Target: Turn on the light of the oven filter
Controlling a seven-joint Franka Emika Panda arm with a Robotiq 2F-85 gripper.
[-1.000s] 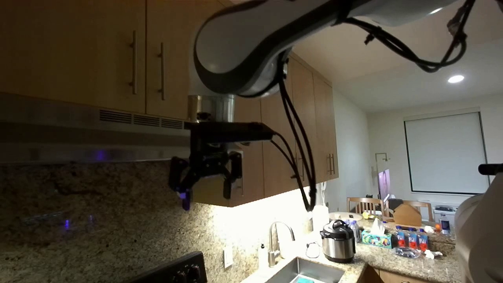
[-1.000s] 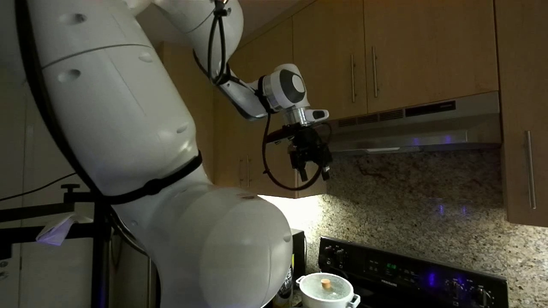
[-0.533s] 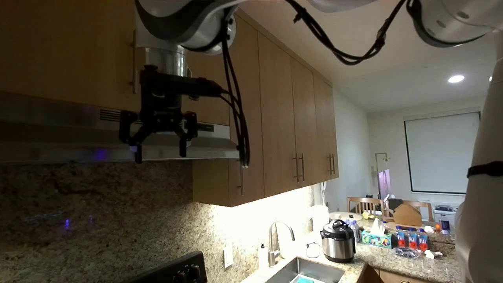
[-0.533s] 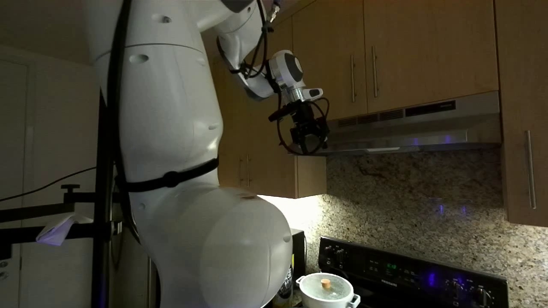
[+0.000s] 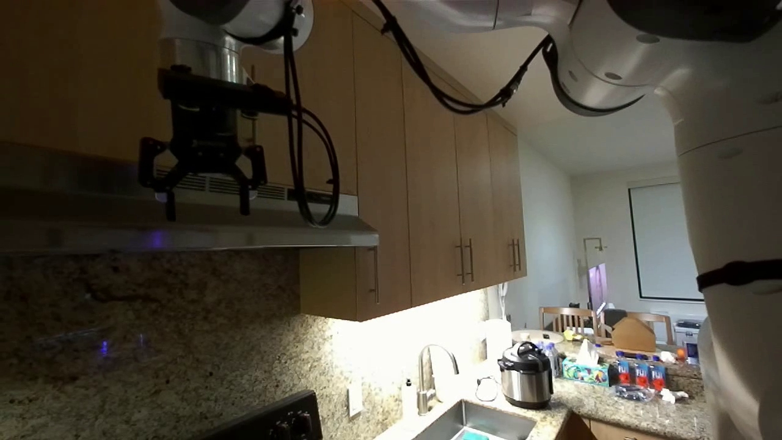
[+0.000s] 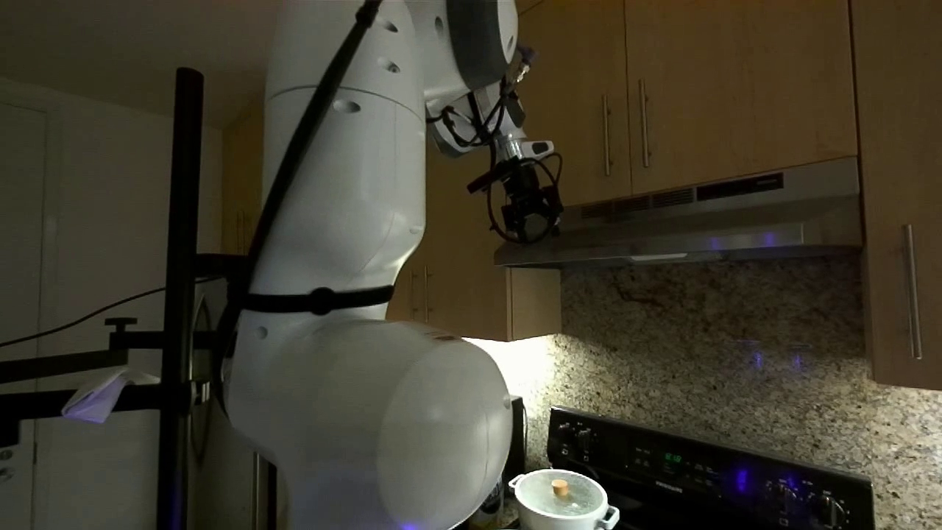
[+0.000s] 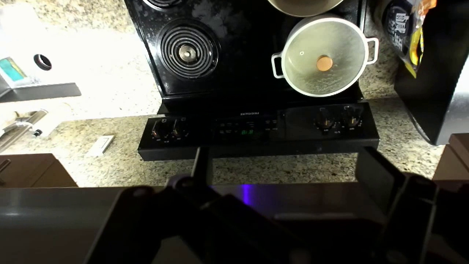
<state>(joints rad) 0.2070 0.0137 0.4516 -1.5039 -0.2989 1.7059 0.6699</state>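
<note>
Your gripper (image 5: 208,205) hangs in front of the range hood (image 5: 342,237), and its fingers (image 5: 244,198) point down and stand wide apart from each other. The hood is seen in both exterior views, directly under the wooden cabinets (image 6: 736,88) and above the stove (image 7: 243,71). On its front face it has vent slots (image 6: 673,198) and, just beside them, a dark panel (image 6: 739,187); on its underside there is a pale strip (image 6: 659,258). Whether your gripper touches the hood, I cannot tell from these views.

In your wrist view, the metal of the hood crosses the lower part, with a small purple reflection on it, and the gripper covers it partly. Farther below, you can see the control panel (image 7: 263,141) of the stove with its green display (image 7: 247,132), and on the stove a white pot (image 6: 556,518), covered with a glass lid (image 7: 307,68) that has a round orange knob (image 7: 324,63).

The stone wall (image 6: 699,346) under the hood is rather dim, while the area by the sink (image 5: 498,420) is brightly lit. There, on the counter (image 5: 592,400), you have a steel cooker (image 5: 526,384) with a black lid, and near it stands a colourful tissue box (image 5: 589,373)
</note>
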